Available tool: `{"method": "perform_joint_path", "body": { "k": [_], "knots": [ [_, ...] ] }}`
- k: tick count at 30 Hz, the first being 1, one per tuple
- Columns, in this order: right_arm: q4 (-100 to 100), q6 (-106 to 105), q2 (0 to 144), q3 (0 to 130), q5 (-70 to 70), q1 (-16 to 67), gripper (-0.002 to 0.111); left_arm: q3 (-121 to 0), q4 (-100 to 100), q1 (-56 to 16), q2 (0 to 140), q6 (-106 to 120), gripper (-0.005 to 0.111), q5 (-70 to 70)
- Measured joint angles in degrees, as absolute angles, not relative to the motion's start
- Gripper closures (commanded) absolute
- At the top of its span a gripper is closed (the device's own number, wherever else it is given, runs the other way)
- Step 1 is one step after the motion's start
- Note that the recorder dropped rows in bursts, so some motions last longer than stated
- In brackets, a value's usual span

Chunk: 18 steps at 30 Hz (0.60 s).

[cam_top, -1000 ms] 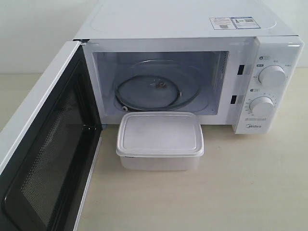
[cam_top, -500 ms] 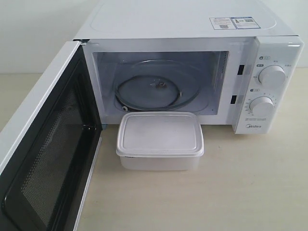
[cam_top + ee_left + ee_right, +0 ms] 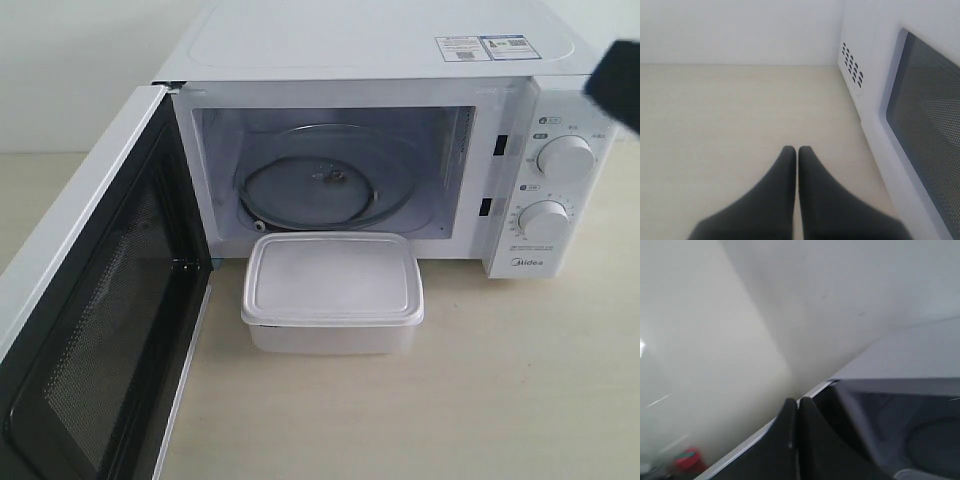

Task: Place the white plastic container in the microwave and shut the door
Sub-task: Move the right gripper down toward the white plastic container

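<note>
The white plastic container (image 3: 332, 292) sits lidded on the table, right in front of the microwave (image 3: 400, 50) opening. The door (image 3: 90, 320) stands swung wide to the left, its dark mesh window facing inward. The glass turntable (image 3: 325, 175) inside is bare. A dark blurred part of my right arm (image 3: 618, 85) shows at the exterior view's right edge, above the upper dial. My right gripper (image 3: 798, 401) is shut and holds nothing; beyond it are the door's top edge and the cavity. Low over the table beside the door's outer face (image 3: 925, 110), my left gripper (image 3: 797, 150) is shut and empty.
Two round dials (image 3: 565, 157) sit on the microwave's right panel. A wall stands behind the table. A small red object (image 3: 688, 460) shows blurred in the right wrist view. Bare beige tabletop (image 3: 450, 410) lies in front of the container.
A dark part of my right arm has come into the exterior view at the upper right edge. The container, door and microwave have not moved.
</note>
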State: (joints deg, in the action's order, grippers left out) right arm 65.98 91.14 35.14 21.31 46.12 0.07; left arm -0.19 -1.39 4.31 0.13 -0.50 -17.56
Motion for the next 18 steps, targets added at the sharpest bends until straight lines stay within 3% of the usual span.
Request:
{"method": "perform_joint_path", "body": {
  "k": [7, 18],
  "knots": [
    [65.92, 92.51, 46.39, 21.31, 62.4, 0.07, 0.108, -0.19, -1.39, 4.31, 0.13, -0.5, 0.103, -17.56],
    [59.44, 92.78, 48.7, 21.31, 61.98, 0.07, 0.108, -0.19, -1.39, 4.31, 0.13, -0.5, 0.103, -17.56]
  ]
}}
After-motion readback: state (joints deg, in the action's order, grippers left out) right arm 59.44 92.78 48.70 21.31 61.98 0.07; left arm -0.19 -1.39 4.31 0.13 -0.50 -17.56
